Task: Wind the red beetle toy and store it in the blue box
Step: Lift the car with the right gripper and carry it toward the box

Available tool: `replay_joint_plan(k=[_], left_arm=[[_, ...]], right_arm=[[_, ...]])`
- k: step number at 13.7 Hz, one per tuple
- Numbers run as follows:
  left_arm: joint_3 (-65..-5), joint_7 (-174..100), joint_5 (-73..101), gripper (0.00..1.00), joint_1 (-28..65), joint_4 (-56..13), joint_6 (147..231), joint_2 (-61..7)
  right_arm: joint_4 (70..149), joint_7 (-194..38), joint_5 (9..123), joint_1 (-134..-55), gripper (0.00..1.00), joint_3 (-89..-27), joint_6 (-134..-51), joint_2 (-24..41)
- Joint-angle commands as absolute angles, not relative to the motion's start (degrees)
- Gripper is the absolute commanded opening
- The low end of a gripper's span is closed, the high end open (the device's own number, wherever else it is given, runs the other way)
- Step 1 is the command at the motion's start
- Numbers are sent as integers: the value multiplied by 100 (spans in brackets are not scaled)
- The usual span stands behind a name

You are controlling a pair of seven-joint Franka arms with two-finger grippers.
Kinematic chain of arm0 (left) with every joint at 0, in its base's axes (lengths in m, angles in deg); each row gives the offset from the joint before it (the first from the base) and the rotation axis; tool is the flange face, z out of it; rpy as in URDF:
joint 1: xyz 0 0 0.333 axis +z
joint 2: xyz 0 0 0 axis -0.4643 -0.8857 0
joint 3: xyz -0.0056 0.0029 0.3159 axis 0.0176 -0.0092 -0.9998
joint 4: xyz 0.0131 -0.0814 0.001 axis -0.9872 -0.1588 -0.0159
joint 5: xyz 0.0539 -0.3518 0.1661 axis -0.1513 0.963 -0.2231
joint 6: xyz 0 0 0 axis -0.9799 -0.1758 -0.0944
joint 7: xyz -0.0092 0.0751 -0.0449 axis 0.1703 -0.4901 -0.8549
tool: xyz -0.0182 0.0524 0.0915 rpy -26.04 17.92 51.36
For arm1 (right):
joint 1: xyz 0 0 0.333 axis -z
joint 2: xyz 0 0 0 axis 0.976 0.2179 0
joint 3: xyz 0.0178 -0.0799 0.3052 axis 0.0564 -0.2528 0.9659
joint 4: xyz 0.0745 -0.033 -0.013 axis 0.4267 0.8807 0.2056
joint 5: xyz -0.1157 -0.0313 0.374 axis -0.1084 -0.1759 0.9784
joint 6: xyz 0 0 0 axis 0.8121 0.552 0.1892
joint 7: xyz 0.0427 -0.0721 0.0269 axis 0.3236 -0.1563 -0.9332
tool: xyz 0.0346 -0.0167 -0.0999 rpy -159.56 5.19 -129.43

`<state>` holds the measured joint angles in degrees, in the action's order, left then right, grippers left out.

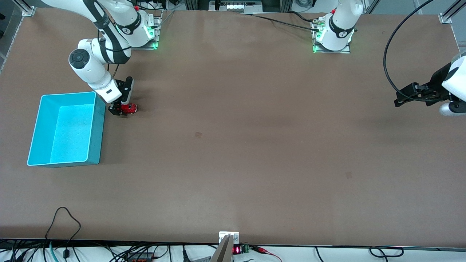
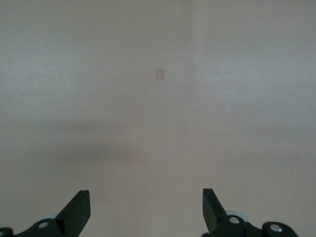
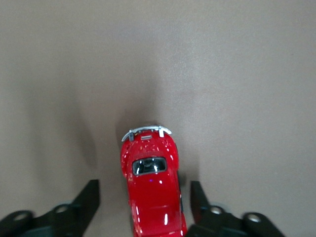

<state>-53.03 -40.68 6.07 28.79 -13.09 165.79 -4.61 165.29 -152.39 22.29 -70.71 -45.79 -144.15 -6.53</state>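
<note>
The red beetle toy [image 1: 130,107] stands on the brown table beside the blue box [image 1: 67,95], close to the box corner nearest the right arm's base. My right gripper [image 1: 121,109] is down at the table and straddles the toy. In the right wrist view the glossy red toy [image 3: 152,190] lies between the gripper's [image 3: 144,192] fingers [image 3: 90,197]. One finger stands clear of the body and the other is almost against it, so the gripper is open. The box is empty. My left gripper [image 1: 399,99] waits open over the left arm's end of the table, holding nothing [image 2: 146,200].
A small dark mark [image 1: 197,134] sits mid-table and another [image 1: 348,175] lies toward the left arm's end, nearer the front camera. Cables and a small bracket [image 1: 228,237] run along the table's front edge. A black cable [image 1: 386,65] loops above the left arm.
</note>
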Motion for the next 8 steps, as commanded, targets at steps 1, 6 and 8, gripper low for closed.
replay_joint_plan(k=[1, 6, 8], left_arm=[[-5338, -4025, 673, 100, 2872, -1379, 16581, -395], [-5355, -4025, 664, 100, 2872, -1379, 16713, -404], [-5355, -4025, 664, 100, 2872, -1379, 16766, -404]], right_arm=[[16410, -15316, 2127, -6959, 10, -4515, -14463, -596], [16173, -14563, 2171, -6968, 0, -4497, -14445, -613], [15988, -14000, 2171, -7003, 0, -4489, -14410, -640]])
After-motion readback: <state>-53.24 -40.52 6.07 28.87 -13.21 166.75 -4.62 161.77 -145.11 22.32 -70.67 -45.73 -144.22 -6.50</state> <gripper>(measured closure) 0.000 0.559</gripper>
